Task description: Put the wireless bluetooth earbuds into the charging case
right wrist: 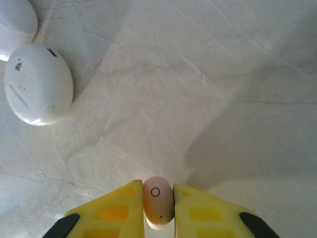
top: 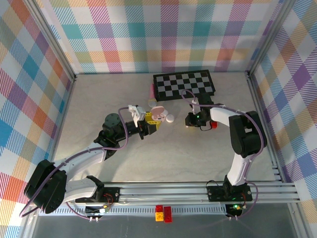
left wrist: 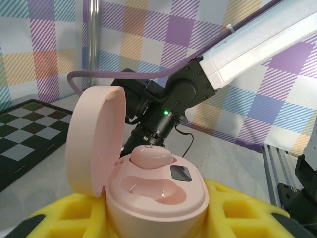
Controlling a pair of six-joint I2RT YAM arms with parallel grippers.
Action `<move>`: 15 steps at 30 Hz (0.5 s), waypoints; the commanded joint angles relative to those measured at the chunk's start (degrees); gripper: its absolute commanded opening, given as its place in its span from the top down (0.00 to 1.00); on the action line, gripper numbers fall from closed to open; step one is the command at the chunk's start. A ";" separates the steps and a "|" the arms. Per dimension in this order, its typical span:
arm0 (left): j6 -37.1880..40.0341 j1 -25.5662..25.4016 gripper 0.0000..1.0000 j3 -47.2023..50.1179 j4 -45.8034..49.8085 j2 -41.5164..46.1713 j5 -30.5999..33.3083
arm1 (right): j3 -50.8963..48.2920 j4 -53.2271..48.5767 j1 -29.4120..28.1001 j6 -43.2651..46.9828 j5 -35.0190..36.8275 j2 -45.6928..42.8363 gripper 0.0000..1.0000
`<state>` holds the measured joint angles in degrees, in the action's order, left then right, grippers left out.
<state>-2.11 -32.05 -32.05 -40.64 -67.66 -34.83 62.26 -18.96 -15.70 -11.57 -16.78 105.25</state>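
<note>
The pink charging case (left wrist: 158, 198) stands open, lid (left wrist: 94, 139) tipped back to the left, and my left gripper (left wrist: 156, 220) is shut on its base with yellow fingers (left wrist: 247, 213) on both sides. One pale pink earbud (left wrist: 151, 157) sits in the far slot; the near slot (left wrist: 153, 186) is empty. From above, the case (top: 157, 114) is at mid-table by my left gripper (top: 151, 124). My right gripper (right wrist: 158, 206) is shut on a second pale pink earbud (right wrist: 158, 201), pinched between its yellow fingers (right wrist: 114, 213) just above the table. That right gripper (top: 190, 120) hangs to the right of the case.
A white pebble-shaped case (right wrist: 38, 84) lies on the table ahead and left of my right gripper, a second white one (right wrist: 17, 20) beyond it; one white case (top: 170, 118) lies between the grippers. A chessboard (top: 184, 85) lies at the back. The right arm (left wrist: 173, 109) stands to the right of the pink case.
</note>
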 commanded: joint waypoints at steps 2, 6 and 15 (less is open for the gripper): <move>0.94 0.68 0.67 -0.64 -2.59 0.29 1.25 | -2.85 1.19 -0.33 -0.99 -1.02 -6.62 0.82; 2.33 0.60 0.66 -0.73 -2.90 -0.26 3.01 | -4.91 -0.16 -1.61 -2.08 -0.31 -13.33 0.81; 8.04 -2.21 0.66 -3.01 -2.70 -3.36 11.48 | -2.96 -9.91 -6.83 -5.12 5.06 -31.16 0.82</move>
<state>3.11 -33.54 -32.88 -40.62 -70.00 -26.98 57.52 -23.79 -21.06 -14.83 -13.63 77.82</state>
